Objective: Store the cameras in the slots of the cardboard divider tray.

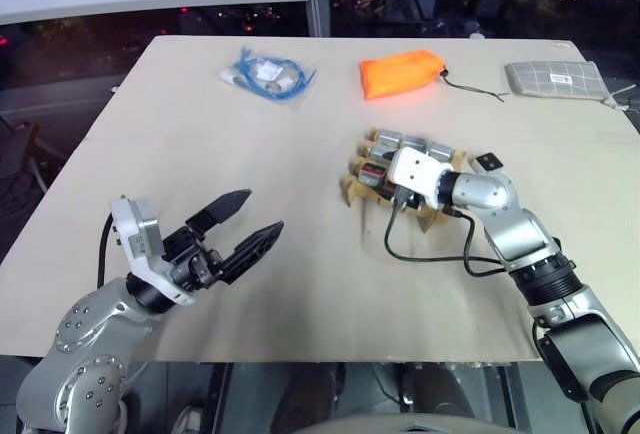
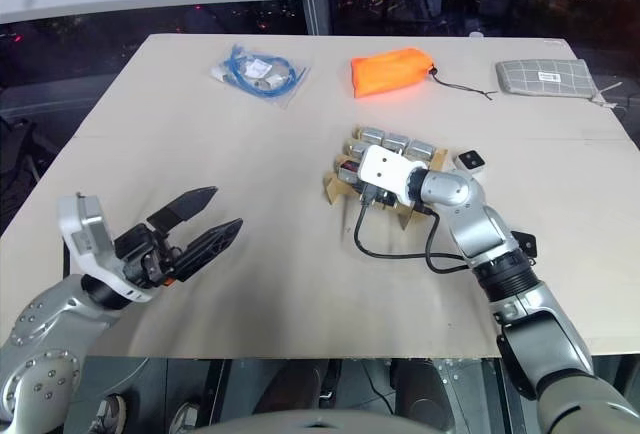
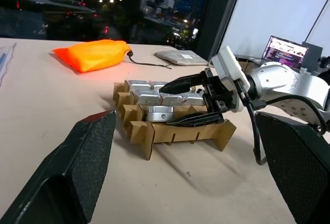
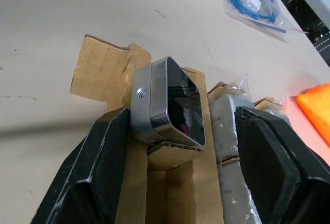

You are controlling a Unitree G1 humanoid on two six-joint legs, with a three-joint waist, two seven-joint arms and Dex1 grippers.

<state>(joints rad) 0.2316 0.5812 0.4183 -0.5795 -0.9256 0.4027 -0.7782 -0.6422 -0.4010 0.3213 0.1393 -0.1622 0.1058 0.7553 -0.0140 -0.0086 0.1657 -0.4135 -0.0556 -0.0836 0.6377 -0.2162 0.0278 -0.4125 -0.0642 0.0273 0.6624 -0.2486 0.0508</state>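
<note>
Nearest, the left gripper (image 1: 243,224) hovers parted and empty over the table's (image 1: 300,294) near-left. The right gripper (image 3: 188,102) reaches forward-left over the cardboard divider tray (image 3: 170,131) at centre-right, fingers straddling a camera (image 4: 167,102) tilted in a slot; whether they grasp it, I cannot tell.

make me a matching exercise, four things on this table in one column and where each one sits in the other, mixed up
Things:
1. orange fabric bag
2. clear packet of blue cable
3. flat grey grid-patterned pouch
4. tan cardboard divider tray

Places:
A. far right corner of the table
B. under the right gripper
C. far side, left of the orange bag
D. far side, between the packet and the pouch

Pairs: 1-D, 2-C, 3-A, 4-B
</note>
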